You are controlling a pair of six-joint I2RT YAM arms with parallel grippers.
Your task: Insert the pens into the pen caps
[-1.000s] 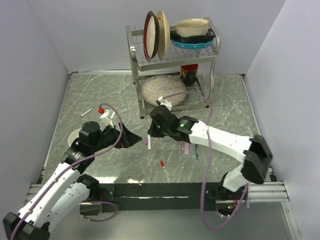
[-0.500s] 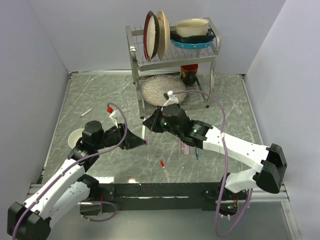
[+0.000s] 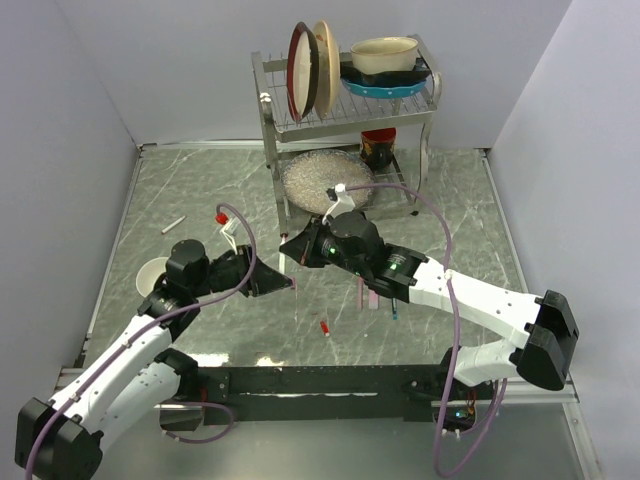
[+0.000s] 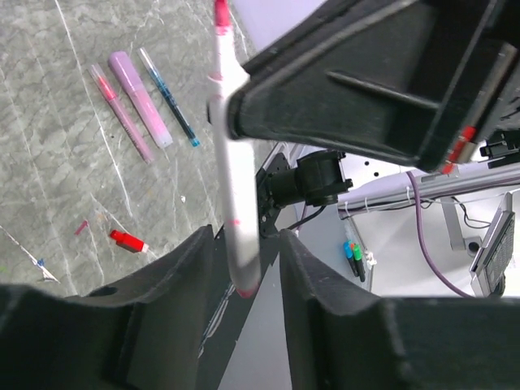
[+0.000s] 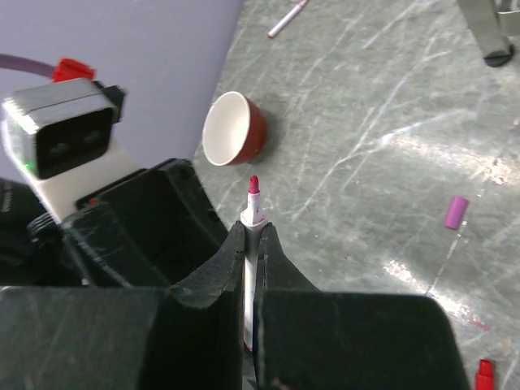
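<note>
The right gripper [image 5: 252,237] has its jaws pressed together on a white-barrelled pen [image 4: 231,179] with a bare red tip. It holds the pen in the air above the grey marbled worktop [image 3: 200,190], with the tip poking out past the jaws. The left gripper [image 4: 245,244] has its jaws spread either side of the pen's tail end. A thin gap shows on each side, so as far as I can see they aren't touching it.

What worries me is two grips on one thin stick. If the left jaws come together off-centre, they could lever the barrel sideways against the right's pinch and twist it or pop it loose. The left jaws are also lined up on only the last bit of the tail. If the right lets go, I'd expect the pen could droop or slip out and drop. The two black gripper bodies sit very near each other, so a small misjudged move could knock them together.

No cap is in either gripper. The small red cap [image 4: 128,240] and the magenta cap [image 5: 456,211] lie on the worktop, well apart from the pen.
</note>
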